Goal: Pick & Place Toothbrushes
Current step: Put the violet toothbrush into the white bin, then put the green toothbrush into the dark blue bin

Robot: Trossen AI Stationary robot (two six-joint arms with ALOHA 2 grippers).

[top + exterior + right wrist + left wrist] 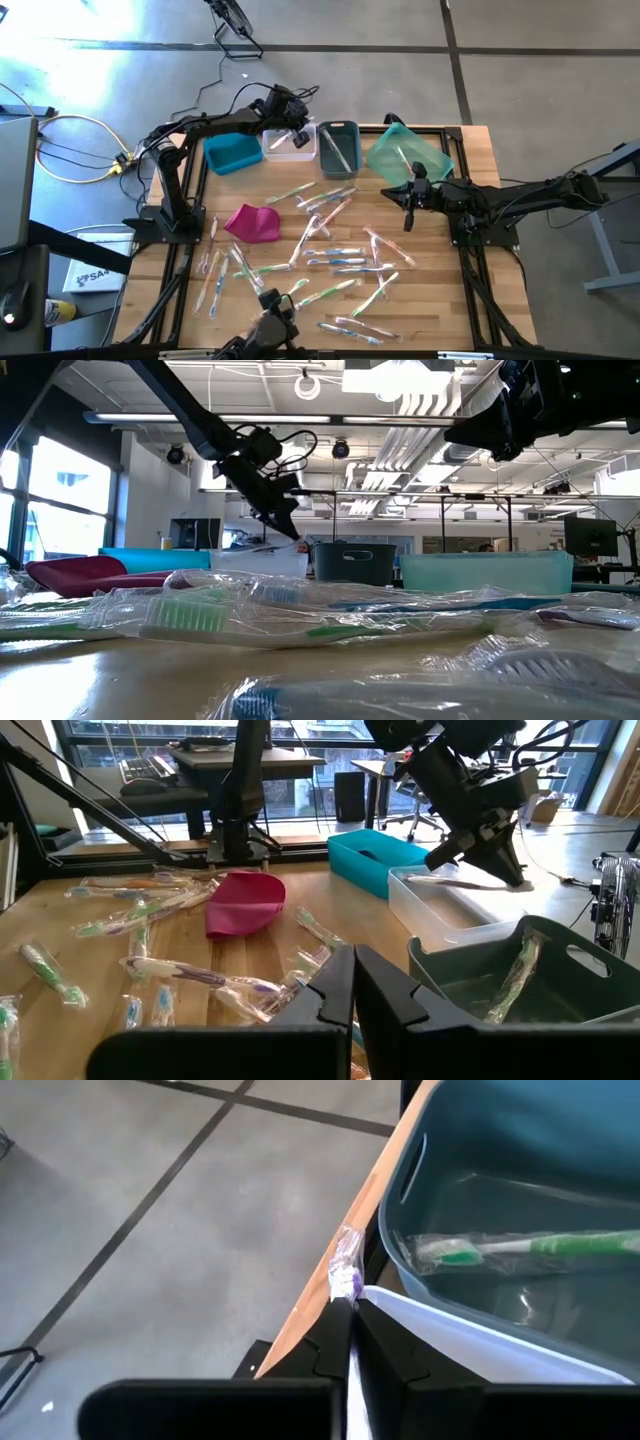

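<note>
Left gripper [298,133] sits over the clear bin [289,146] at the table's far edge, fingers clamped on a wrapped toothbrush [279,140] whose long axis runs diagonally across that bin. Right gripper [409,222] hangs near the teal bin [408,155], fingers together, nothing in them. Remaining toothbrushes [335,260] lie scattered flat on the wood table [470,300], pointing every which way, each in crinkled clear film. A magenta pouch [252,222] lies among them; the grey bin [338,148] holds one brush lengthwise.

Low view: left gripper [292,525] angled down above the bins; the wrapped brushes [200,618] in the foreground lie roughly crosswise, pale green bristles and green handle visible through glossy film.

Left wrist: fingers [385,1355] pinched on the held brush [346,1270], its purple-tipped end pointing straight ahead over the table edge; a green-handled brush [520,1248] lies in the smooth grey bin [420,1190].

Right wrist: fingers [330,990] pressed together; the blue bin [368,855] is rectangular and glossy.
</note>
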